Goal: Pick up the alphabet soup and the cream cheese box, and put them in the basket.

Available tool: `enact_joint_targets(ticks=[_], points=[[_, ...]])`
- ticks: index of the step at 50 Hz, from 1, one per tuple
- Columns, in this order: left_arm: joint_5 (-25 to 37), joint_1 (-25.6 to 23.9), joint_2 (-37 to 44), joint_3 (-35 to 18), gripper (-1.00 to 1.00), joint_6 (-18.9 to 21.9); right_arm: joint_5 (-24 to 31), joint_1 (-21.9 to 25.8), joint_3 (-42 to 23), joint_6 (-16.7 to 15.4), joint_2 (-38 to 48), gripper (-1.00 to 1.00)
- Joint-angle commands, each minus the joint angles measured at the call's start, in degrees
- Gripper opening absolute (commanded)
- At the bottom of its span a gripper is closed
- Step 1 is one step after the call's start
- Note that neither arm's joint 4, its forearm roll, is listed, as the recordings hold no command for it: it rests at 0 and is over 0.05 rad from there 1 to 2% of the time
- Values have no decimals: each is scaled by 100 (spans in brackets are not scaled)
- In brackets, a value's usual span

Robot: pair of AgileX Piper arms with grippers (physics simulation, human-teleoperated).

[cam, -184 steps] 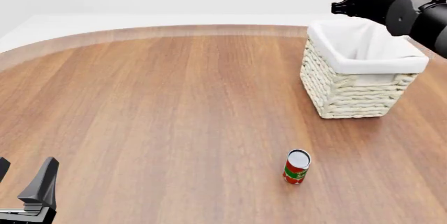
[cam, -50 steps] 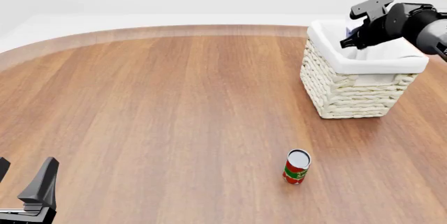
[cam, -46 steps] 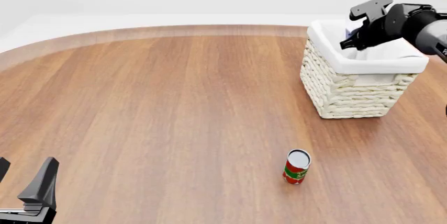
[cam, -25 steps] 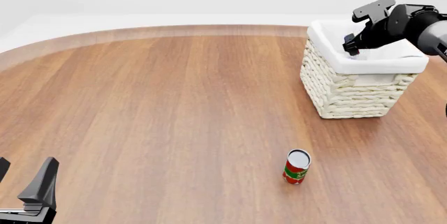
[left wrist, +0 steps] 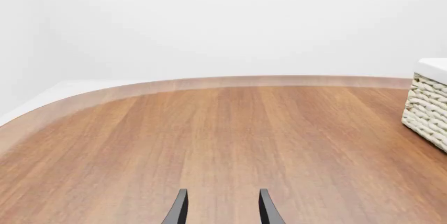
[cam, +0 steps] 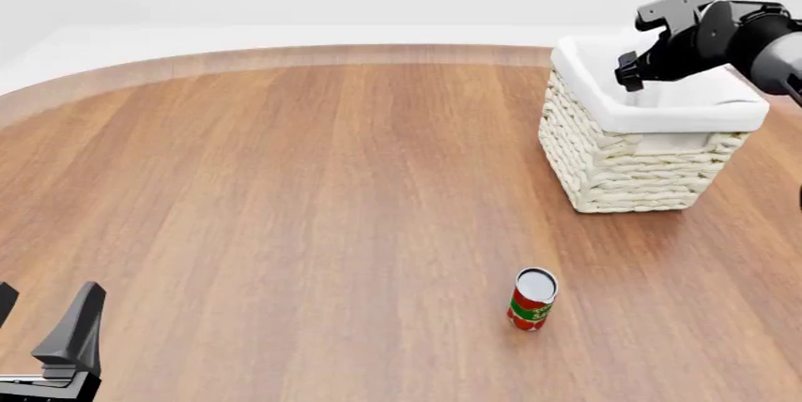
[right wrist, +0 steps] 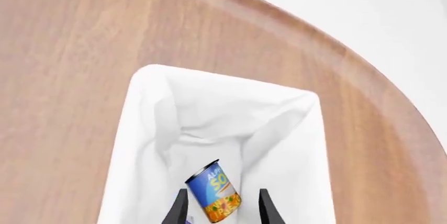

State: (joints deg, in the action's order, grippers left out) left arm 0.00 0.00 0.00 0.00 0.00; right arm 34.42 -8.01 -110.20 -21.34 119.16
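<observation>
The alphabet soup (right wrist: 213, 191), a can with a blue and orange label, lies on its side on the white cloth inside the basket (right wrist: 140, 130). My right gripper (right wrist: 223, 192) hangs above it, open, with the can seen between its fingers but below them. In the front view the right gripper (cam: 630, 71) is over the basket (cam: 626, 167) at the far right. A small bluish sliver (right wrist: 185, 220) shows beside one finger; I cannot tell if it is the cream cheese box. My left gripper (cam: 44, 316) is open and empty at the near left, as the left wrist view (left wrist: 223, 192) also shows.
A red-and-green labelled can (cam: 532, 299) stands upright on the wooden table, nearer to me than the basket. The table's curved far edge (cam: 314, 53) runs behind. The basket's corner (left wrist: 427, 109) shows in the left wrist view.
My right gripper came down over the basket with the cream cheese box, opened and let it drop inside, then lifted a little. The left arm has not moved.
</observation>
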Motion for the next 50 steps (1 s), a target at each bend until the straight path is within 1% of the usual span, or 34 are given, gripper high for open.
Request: enact_joint_targets(ticks=[1,2,11,19,26,29,30,50], points=[[0,0,0,0,100,0,-50,128,-73,364,-47,100],[0,0,0,0,100,0,-80,115,-52,426,-75,100],[0,0,0,0,100,0,-147,156,-25,519,-120,100],[0,0,0,0,100,0,-321,207,77,650,-235,100],[0,0,0,0,100,0,-449,234,169,622,-312,100],[0,0,0,0,100,0,-499,226,209,659,-349,100],[0,0,0,0,100,0,-536,217,242,624,-372,100],[0,0,0,0,100,0,-785,202,430,803,-549,100]])
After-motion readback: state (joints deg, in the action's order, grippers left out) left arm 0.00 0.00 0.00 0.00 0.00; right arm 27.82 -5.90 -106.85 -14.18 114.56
